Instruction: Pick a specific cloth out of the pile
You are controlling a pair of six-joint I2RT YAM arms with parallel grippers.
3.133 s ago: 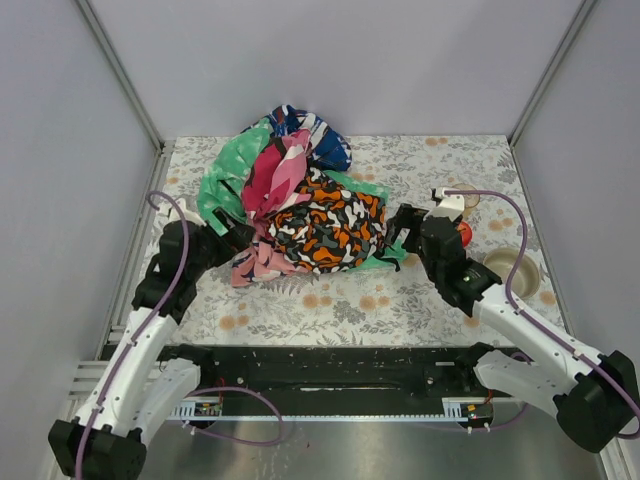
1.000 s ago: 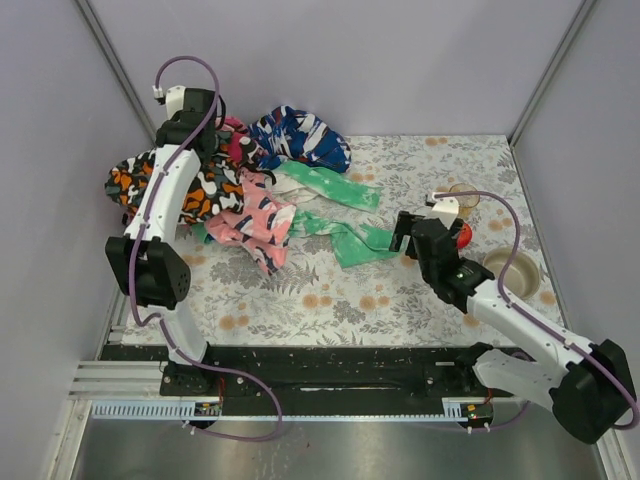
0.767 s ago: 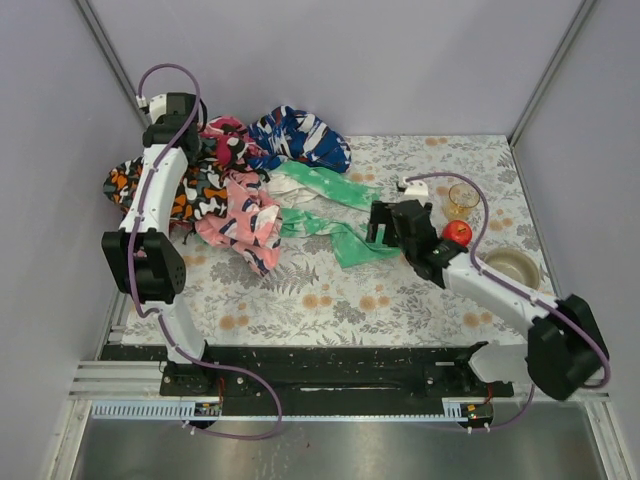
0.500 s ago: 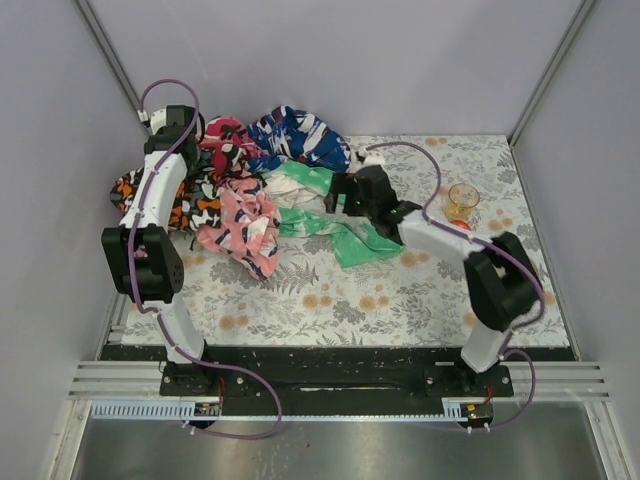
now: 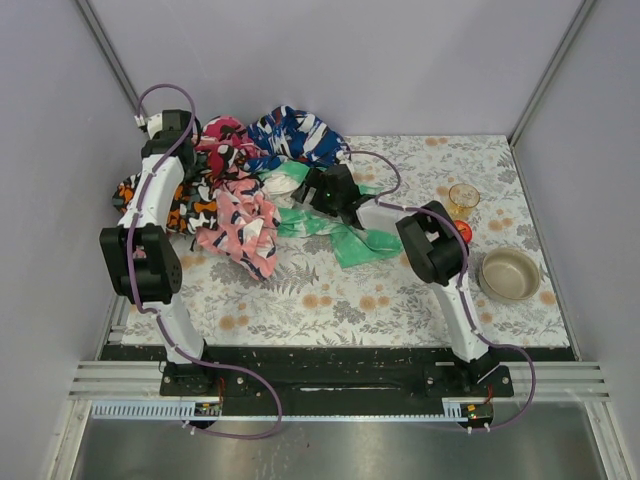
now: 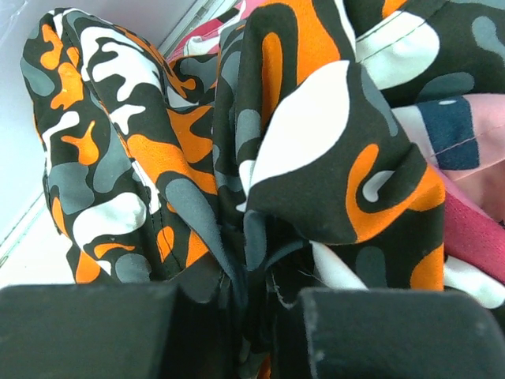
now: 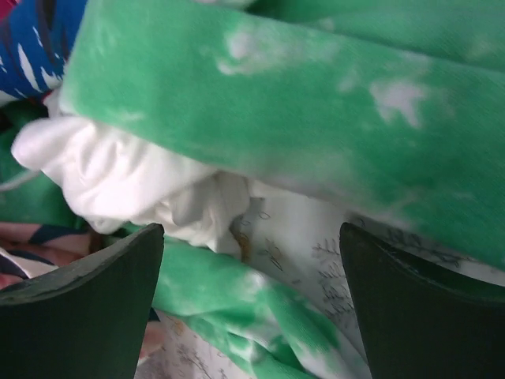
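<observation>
Left jaws are clenched on a fold of the orange, black and white camouflage cloth (image 6: 300, 150), the fabric pinched between them and bunching out in front. By the look of it, that cloth is held off to the far left so that the rest of the pile (image 5: 240, 215) lies uncovered.

Right jaws stand wide apart with nothing between them, poised just above the small white cloth (image 7: 142, 185). It lies crumpled on the surface (image 5: 400, 300), tucked between two bands of the mint-green cloth (image 7: 316, 118) and just beside the blue, white and red cloth (image 5: 300, 135). The jaws look set to come down around it, though the green band overlapping its edge could get caught too.

The left arm (image 5: 160, 185) rises steeply along the left wall, its wrist at the far corner. The right arm (image 5: 435, 250) runs forward from its base, then bends leftward, low across the green cloth.
</observation>
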